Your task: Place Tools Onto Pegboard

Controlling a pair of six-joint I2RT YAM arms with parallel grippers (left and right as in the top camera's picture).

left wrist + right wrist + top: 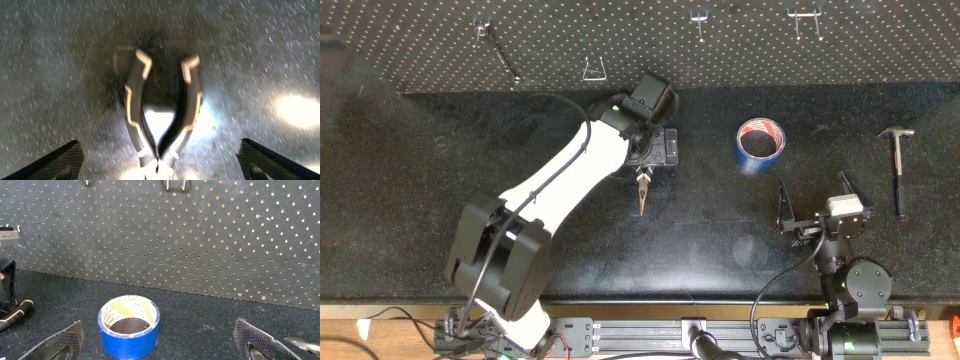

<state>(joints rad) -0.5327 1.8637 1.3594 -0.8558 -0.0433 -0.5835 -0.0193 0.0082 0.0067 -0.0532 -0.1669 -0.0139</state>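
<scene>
Pliers (642, 190) with grey-and-black handles lie on the dark tabletop near the middle; the left wrist view shows them (160, 115) close below, handles spread. My left gripper (652, 150) hovers just above them, open, its fingers (55, 162) wide on either side and not touching. A wrench (502, 52) hangs on the pegboard (740, 50) at the upper left. A blue tape roll (760, 143) stands right of centre, and a hammer (897, 165) lies at the far right. My right gripper (815, 200) stays low near its base, open and holding nothing, facing the tape roll (130, 327).
Bare hooks stand on the pegboard: a wire triangle hook (595, 70) and two metal hooks (698, 22) (805, 20) higher up. Open tabletop (440, 150) lies at the left and along the front edge.
</scene>
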